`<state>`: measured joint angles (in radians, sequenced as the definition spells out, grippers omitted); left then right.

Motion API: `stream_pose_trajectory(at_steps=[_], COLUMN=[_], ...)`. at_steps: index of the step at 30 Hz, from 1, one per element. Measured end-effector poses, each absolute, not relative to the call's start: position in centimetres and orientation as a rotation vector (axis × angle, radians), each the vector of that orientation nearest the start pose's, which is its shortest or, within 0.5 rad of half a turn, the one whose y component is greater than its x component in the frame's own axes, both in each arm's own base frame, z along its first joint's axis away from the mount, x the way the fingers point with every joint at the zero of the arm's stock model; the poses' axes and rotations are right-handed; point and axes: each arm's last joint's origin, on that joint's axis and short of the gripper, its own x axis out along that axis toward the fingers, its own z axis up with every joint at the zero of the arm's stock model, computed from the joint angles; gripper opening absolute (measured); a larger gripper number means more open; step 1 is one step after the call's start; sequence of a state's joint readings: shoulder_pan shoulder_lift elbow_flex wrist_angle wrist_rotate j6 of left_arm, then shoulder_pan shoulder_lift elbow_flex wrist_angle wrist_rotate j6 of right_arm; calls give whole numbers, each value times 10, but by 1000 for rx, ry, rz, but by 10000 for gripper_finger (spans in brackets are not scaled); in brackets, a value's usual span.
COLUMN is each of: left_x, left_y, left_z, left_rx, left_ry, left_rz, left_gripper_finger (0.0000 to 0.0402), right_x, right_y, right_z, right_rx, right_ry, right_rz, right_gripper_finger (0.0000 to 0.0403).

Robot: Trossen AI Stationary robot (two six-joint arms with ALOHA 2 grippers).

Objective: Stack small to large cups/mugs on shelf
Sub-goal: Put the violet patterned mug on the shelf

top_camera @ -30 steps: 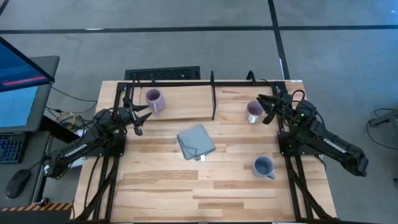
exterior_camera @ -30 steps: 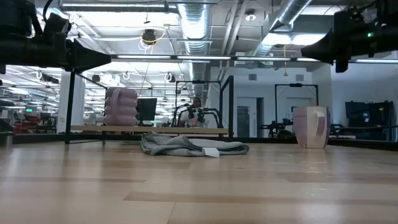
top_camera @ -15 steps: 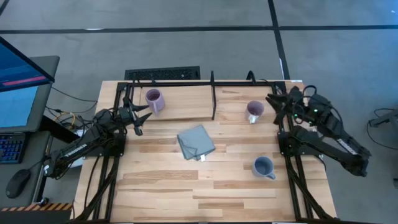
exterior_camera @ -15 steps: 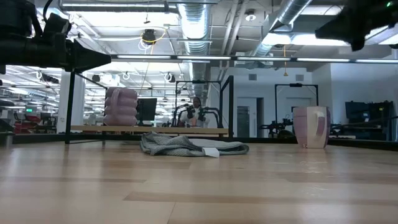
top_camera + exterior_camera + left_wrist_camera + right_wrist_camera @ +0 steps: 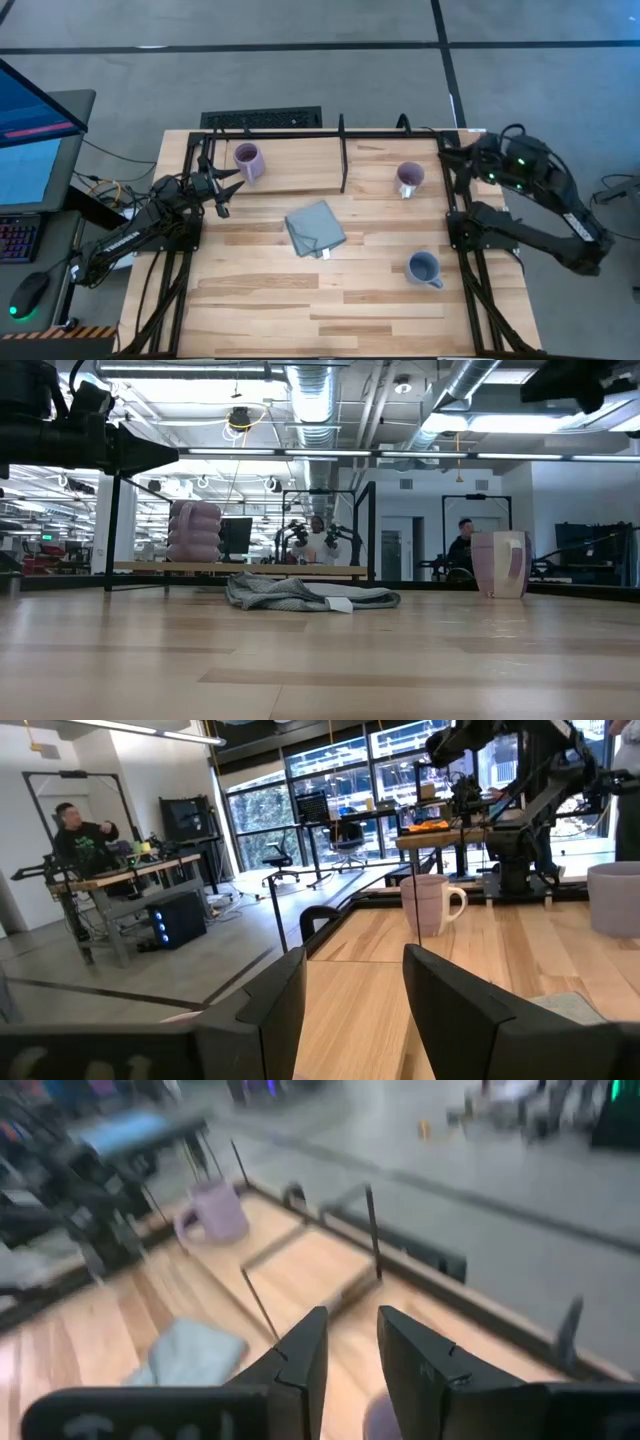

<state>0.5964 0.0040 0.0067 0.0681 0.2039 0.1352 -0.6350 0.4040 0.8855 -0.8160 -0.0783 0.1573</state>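
The light purple mug (image 5: 247,160) stands on the shelf (image 5: 295,165), left of the black divider (image 5: 342,155). The pink-and-white mug (image 5: 409,178) with its dark purple inside stands right of the divider; whether on the board or the table, I cannot tell. The blue-grey mug (image 5: 424,268) stands on the table at the near right. My left gripper (image 5: 228,185) hovers level and open, just in front of the light purple mug. My right gripper (image 5: 447,158) is raised high at the table's right far corner, open with nothing in it, tipped slightly down.
A folded grey-blue cloth (image 5: 316,228) lies mid-table in front of the shelf. The shelf's black rods (image 5: 270,132) frame the far edge. People and desks show in the room beyond (image 5: 318,540). Bare tabletop (image 5: 300,300) fills the near half.
My right gripper has risen well above the table and drawn back toward the right far corner, away from the pink-and-white mug, tipping its fingers downward. The mug has stayed where it was.
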Motion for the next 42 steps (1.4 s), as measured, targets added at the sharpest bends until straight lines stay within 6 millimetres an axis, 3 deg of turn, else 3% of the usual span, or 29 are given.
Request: stream_pose_trajectory(at_steps=[9,16,31,42], left_x=[83,83,83,83], left_y=[49,49,50,50], left_z=[172,172,172,172], left_rx=[161,161,161,161], left_ry=[-39,-39,-39,-38], left_rz=[397,397,397,397], left_gripper_finger=[162,162,162,162], right_x=[88,103,107,109], right_y=[-62,-73,-76,-77], right_z=[355,354,351,353], right_rx=[344,302,419,374], right_ry=[495,572,578,561], right_rz=[-581,-544,-578,-566], right_gripper_finger=[114,114,114,114])
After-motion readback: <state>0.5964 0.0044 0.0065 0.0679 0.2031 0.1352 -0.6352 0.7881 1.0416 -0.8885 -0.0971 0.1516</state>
